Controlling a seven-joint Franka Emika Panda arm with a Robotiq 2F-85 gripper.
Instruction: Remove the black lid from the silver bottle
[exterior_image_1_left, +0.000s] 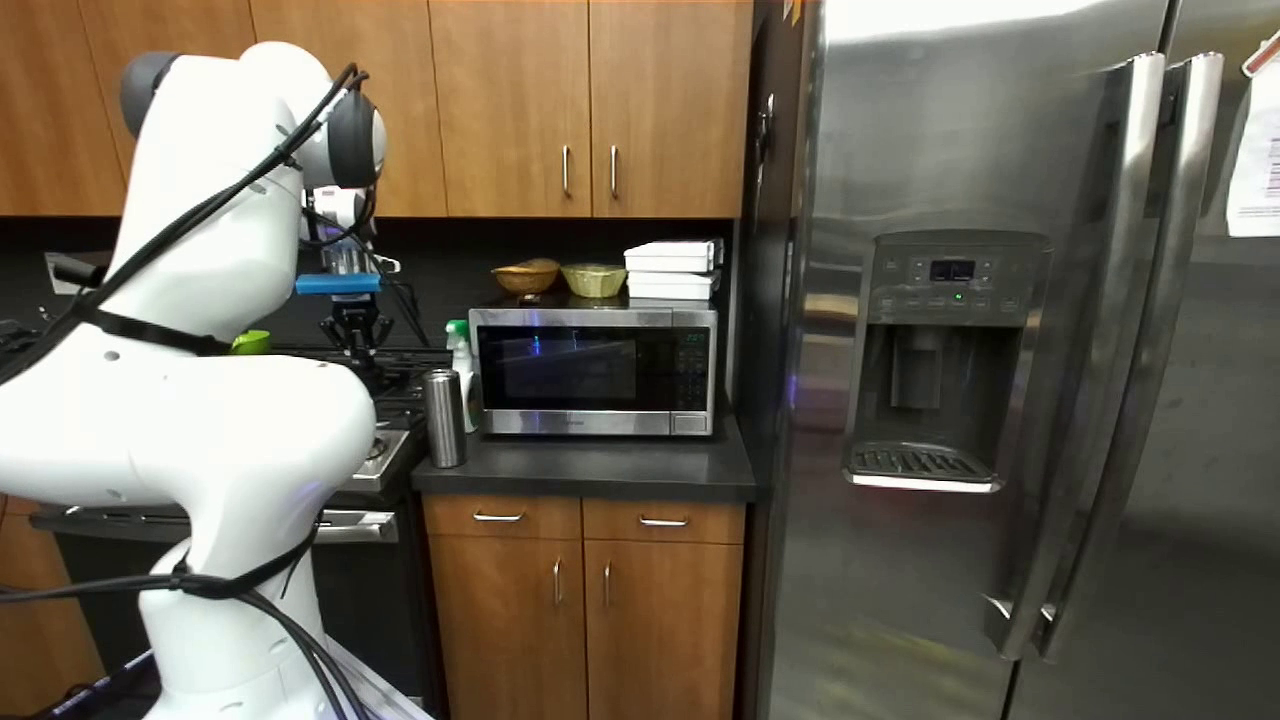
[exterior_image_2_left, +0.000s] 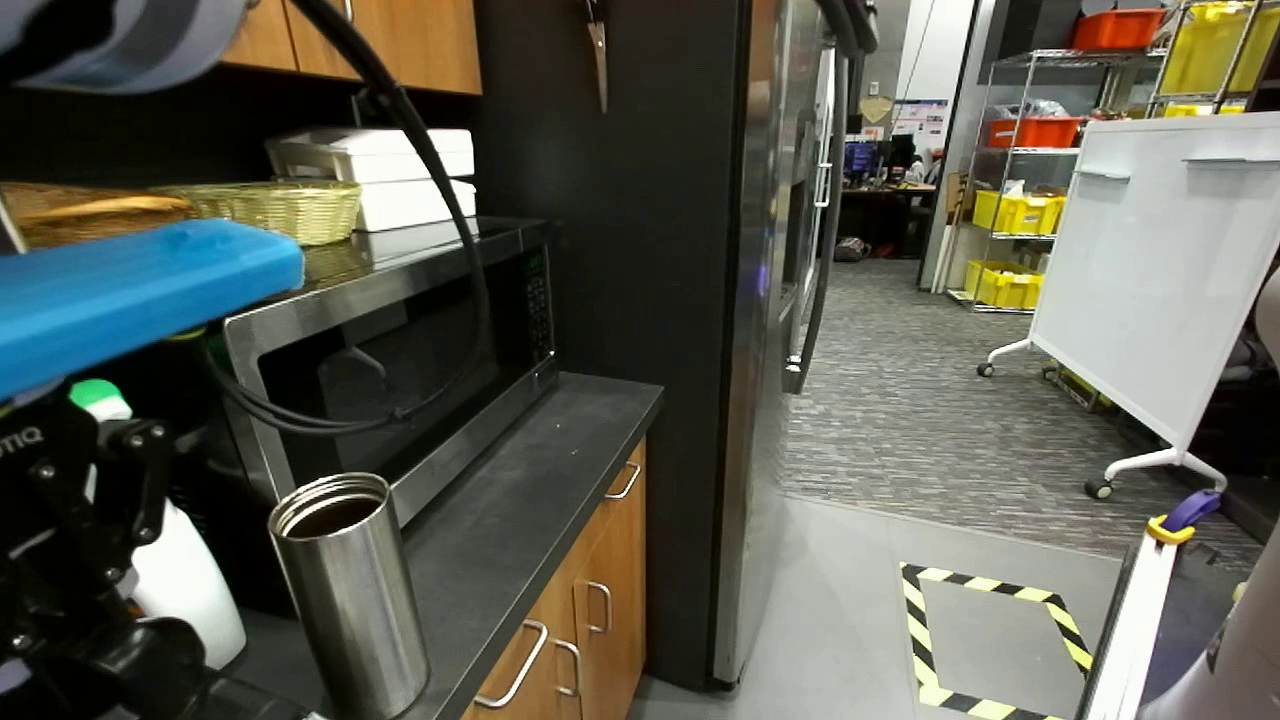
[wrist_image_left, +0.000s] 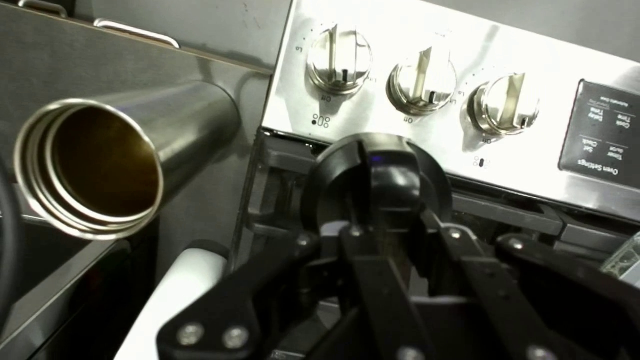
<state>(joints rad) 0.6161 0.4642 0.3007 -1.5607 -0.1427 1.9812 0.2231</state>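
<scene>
We see the gripper (wrist_image_left: 382, 225) clamped on the blk lid (wrist_image_left: 345, 172), above the stove (wrist_image_left: 530, 165). The silver btl (exterior_image_2_left: 360, 600) stands upright, uncapped, on the dk counter (exterior_image_2_left: 530, 490) w/ the stove alongside & the microwave (exterior_image_1_left: 590, 370) nr it.

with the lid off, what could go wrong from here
The black lid might slip from the end effector and drop onto the stove.

A sideways swing could tip the open silver bottle, which stands near the edge of the counter; whether it holds liquid, I can't tell.
</scene>
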